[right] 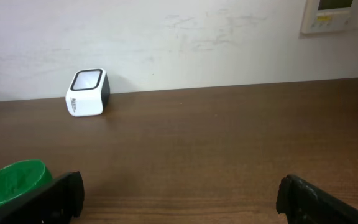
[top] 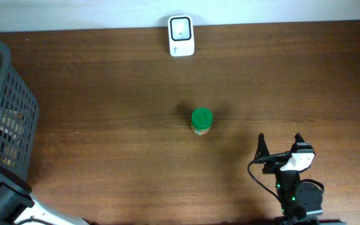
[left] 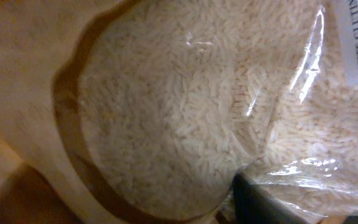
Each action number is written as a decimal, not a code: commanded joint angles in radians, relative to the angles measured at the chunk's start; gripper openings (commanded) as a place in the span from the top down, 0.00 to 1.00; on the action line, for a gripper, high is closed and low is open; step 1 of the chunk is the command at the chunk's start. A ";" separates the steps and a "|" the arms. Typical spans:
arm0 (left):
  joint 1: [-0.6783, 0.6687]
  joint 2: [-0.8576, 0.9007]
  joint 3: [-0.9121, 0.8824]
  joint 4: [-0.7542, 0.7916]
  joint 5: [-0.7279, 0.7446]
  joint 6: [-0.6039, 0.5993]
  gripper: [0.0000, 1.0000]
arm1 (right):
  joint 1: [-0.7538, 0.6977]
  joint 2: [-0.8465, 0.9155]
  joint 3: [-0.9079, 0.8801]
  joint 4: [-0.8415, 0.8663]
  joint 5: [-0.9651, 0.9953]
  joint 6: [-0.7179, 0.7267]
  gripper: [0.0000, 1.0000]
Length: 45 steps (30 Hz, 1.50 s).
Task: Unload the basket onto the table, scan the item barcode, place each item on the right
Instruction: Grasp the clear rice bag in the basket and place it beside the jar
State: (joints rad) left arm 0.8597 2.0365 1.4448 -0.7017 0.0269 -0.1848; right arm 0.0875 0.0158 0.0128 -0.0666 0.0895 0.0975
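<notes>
I judge my left gripper is at the grey basket (top: 8,94), pressed close to the bag of white glutinous rice (left: 166,124). Only one dark finger (left: 269,208) shows, so I cannot tell its grip. I'd pinch a firm fold, lift clear, find the barcode, then face it to the white scanner (top: 181,35). My right gripper (right: 179,205) hangs spread wide.

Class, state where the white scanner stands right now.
In the overhead view the scanner stands mid-way along the far edge of the table, beyond the green-lidded jar.
</notes>
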 commanded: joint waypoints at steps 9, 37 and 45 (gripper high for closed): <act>-0.004 -0.070 0.298 -0.382 0.011 -0.001 1.00 | -0.003 -0.007 -0.007 -0.004 0.012 -0.005 0.02; -1.173 -0.366 -0.234 -0.072 0.343 -0.227 0.90 | -0.003 -0.007 -0.007 -0.004 0.012 -0.005 0.02; -0.978 -0.440 0.267 -0.411 0.233 -0.107 0.01 | -0.003 -0.007 -0.007 -0.004 0.012 -0.005 0.02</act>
State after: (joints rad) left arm -0.1932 1.6642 1.4879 -0.9981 0.3374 -0.3767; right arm 0.0875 0.0158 0.0128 -0.0662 0.0898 0.0971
